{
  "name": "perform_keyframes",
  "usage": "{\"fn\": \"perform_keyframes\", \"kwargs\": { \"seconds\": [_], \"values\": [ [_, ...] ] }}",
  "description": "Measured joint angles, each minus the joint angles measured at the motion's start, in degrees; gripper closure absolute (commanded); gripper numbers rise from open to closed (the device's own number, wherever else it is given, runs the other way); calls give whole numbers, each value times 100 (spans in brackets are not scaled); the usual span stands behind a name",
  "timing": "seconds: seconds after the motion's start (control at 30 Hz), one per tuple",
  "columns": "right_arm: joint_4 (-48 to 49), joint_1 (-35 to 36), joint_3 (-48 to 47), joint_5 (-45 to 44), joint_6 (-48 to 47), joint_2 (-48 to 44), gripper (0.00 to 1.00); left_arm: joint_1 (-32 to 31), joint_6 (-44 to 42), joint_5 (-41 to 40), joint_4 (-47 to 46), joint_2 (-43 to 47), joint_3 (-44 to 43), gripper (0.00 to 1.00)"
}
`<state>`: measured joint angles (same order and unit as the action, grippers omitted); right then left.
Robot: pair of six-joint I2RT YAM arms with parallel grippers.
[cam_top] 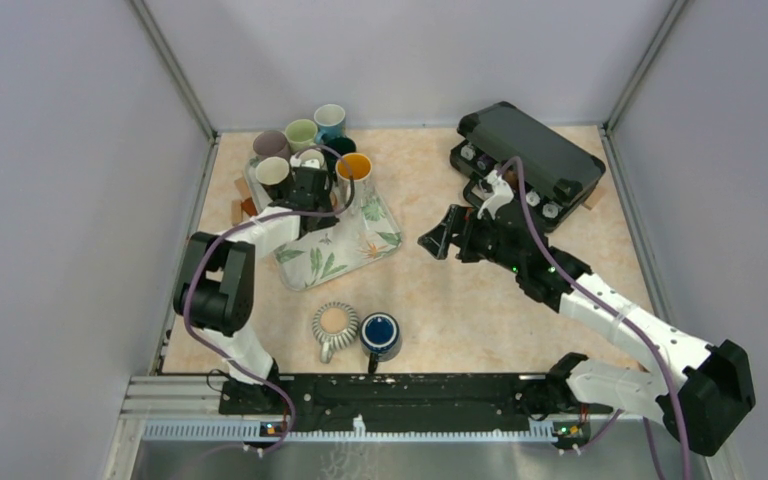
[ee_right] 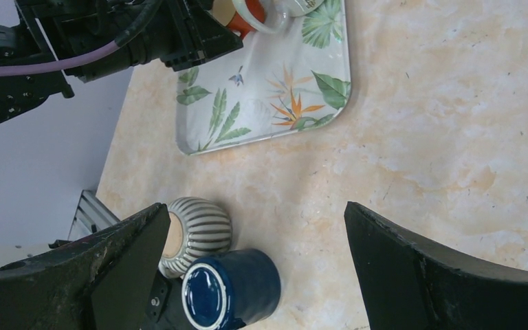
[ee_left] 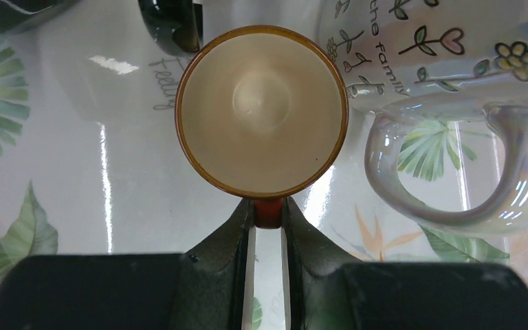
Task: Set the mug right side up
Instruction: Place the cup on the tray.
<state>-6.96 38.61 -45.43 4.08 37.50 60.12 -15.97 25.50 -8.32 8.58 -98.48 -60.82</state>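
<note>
Where writing can be read, it is on the pearly white mug point(ee_left: 440, 62) in the left wrist view: "the family" in thin script, with drawn flowers and hearts around it. On the glossy white surface left of the orange mug point(ee_left: 261, 110) there is a word that looks like "Feeling"; cannot tell whether it is print or a reflection. No other labels are legible.

Left arm: elbow raised over the near left of the table point(cam_top: 460, 300), forearm reaching back to the leaf-patterned tray point(cam_top: 345, 250), wrist pointing down. Left gripper point(ee_left: 268, 220): fingers pressed together on the red-orange handle of the orange mug, pinching it from both sides.

Orange mug: mouth up, cream inside, orange rim, at the far right part of the tray, just beside the pearly white mug. Cannot tell whether its base rests on the tray. Other mugs cluster behind it at the tray's far end.

Right arm: elbow far out at the near right, forearm running diagonally toward mid-table, near the black case point(cam_top: 535, 160). Right gripper point(ee_right: 254, 213): fingers spread wide, nothing between them, above bare tabletop.

At the near edge, a striped mug point(cam_top: 335, 320) and a dark blue mug point(cam_top: 380, 332) sit touching, well apart from the tray.
</note>
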Motion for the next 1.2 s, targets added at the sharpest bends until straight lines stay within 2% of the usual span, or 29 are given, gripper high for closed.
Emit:
{"fn": "perform_keyframes", "kwargs": {
  "seconds": [0.17,0.73,1.2],
  "values": [
    [0,0,0,-4,0,-11,1,9,-39,111,0,-203,-160,100],
    [-20,0,0,-7,0,-9,1,20,-107,166,96,-415,-503,64],
    [-61,0,0,13,-4,181,1,20,-142,284,450,-109,-562,50]
  ]
}}
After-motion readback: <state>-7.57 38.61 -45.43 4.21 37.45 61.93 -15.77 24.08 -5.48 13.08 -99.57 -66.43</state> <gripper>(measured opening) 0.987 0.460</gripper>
